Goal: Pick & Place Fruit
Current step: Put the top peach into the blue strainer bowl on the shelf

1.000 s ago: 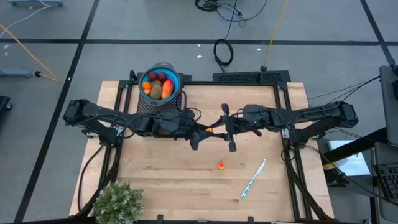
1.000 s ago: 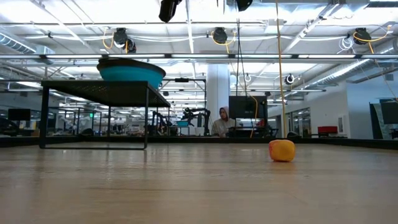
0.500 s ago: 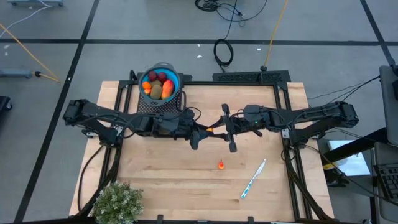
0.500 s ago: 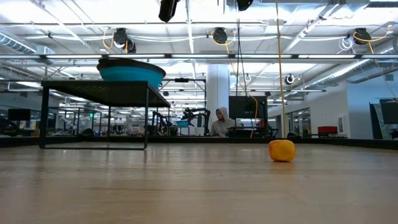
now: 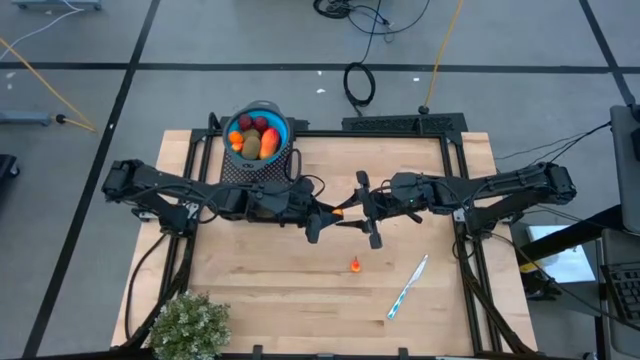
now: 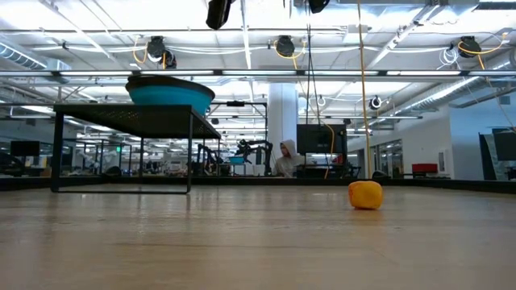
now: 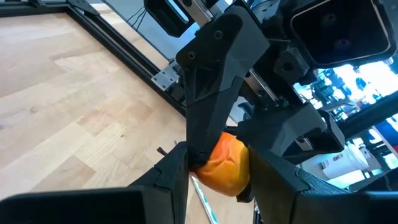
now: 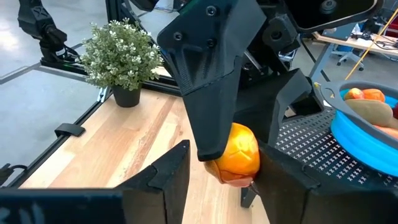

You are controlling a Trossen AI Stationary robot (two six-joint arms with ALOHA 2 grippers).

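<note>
Now, mid-air near the bowl (image 5: 258, 135), left hand (image 5: 327, 213) grips orange fruit (image 5: 343, 211); right hand (image 5: 366, 207) has loosened, jaws apart: handover prob. done.

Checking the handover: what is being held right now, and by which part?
The left hand pinches the orange fruit across its sides. The right hand brackets the same fruit, but a gap shows beside one of its fingers, so it looks let go.
</note>
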